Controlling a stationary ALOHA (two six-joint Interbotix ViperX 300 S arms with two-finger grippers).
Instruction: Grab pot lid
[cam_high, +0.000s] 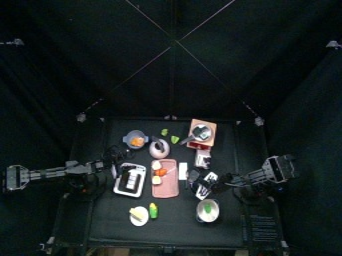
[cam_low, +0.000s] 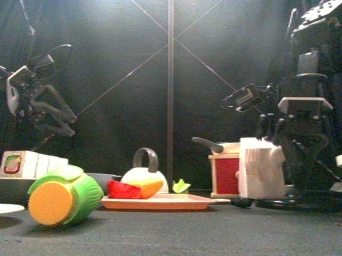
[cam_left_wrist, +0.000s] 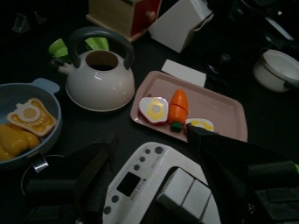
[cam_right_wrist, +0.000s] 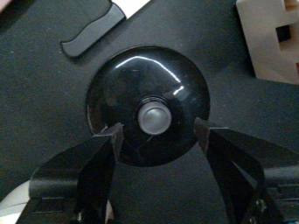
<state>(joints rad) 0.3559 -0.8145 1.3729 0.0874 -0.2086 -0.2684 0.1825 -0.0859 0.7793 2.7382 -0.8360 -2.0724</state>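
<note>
The pot lid (cam_right_wrist: 149, 94) is a glossy dark grey round disc with a centre knob, lying flat on the black table. My right gripper (cam_right_wrist: 158, 131) hangs right over it, jaws open, one on each side of the knob and holding nothing. In the top view the right gripper (cam_high: 214, 182) covers the lid at the table's right. My left gripper (cam_left_wrist: 158, 171) is open and empty above a white keyed device (cam_left_wrist: 152, 188); it shows at the table's left (cam_high: 112, 178).
A white kettle (cam_left_wrist: 100, 79), a blue bowl of food (cam_left_wrist: 24, 122) and a pink tray with egg and carrot (cam_left_wrist: 222, 118) lie mid-table. A red box (cam_high: 202, 131) and a white block (cam_low: 261, 170) stand behind. The white bowl with green inside (cam_high: 209, 210) sits at the front.
</note>
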